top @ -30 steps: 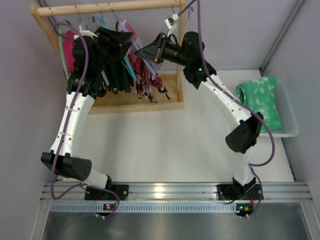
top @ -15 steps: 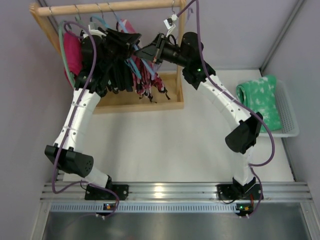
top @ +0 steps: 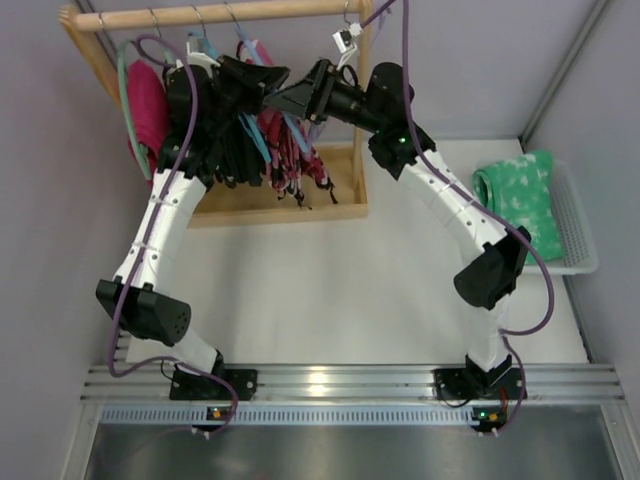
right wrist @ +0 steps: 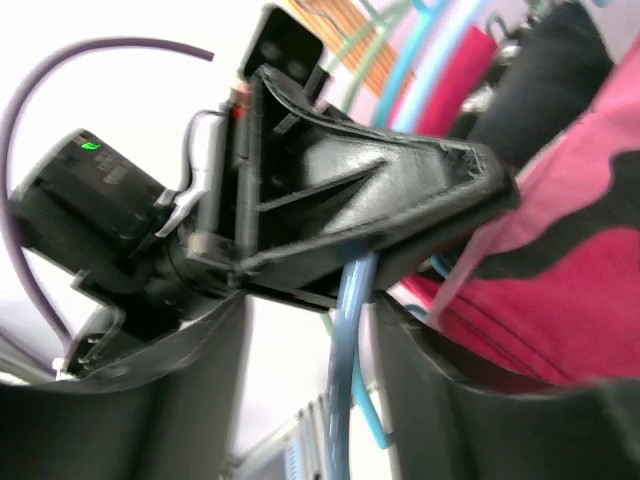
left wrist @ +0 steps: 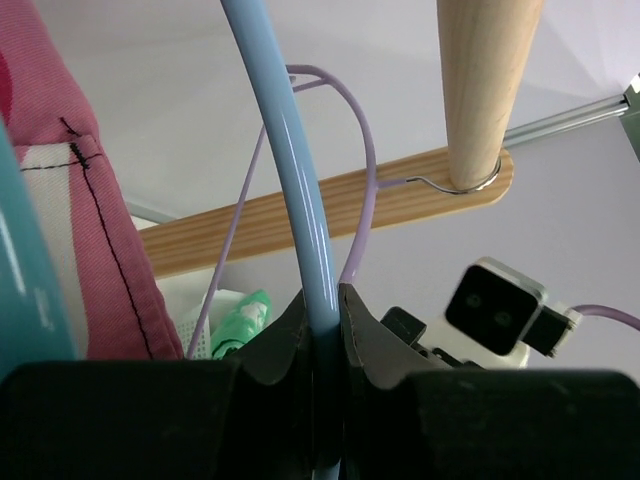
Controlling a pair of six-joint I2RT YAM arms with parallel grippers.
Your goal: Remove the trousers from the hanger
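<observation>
The trousers [top: 292,150], pink-red with white and black blotches, hang on the wooden rack; their fabric fills the left edge of the left wrist view [left wrist: 90,230] and the right side of the right wrist view [right wrist: 560,280]. My left gripper [left wrist: 322,300] is shut on the light-blue hanger [left wrist: 285,150], its fingers pinching the thin arm. My right gripper [right wrist: 310,320] is open, and the hanger's arm [right wrist: 345,340] runs loose between its spread fingers. From above, the left gripper [top: 268,85] and the right gripper [top: 290,98] meet tip to tip above the trousers.
The wooden rack's rail [top: 250,14] and base [top: 290,205] frame the clothes. A plain magenta garment [top: 148,105] on a teal hanger [top: 125,100] and a black garment [top: 225,150] hang left of the trousers. A white basket [top: 575,215] at the right holds a green towel [top: 515,195].
My left gripper has moved right to the hanger and closed on it. My right gripper, shut a second ago, has opened around the hanger arm.
</observation>
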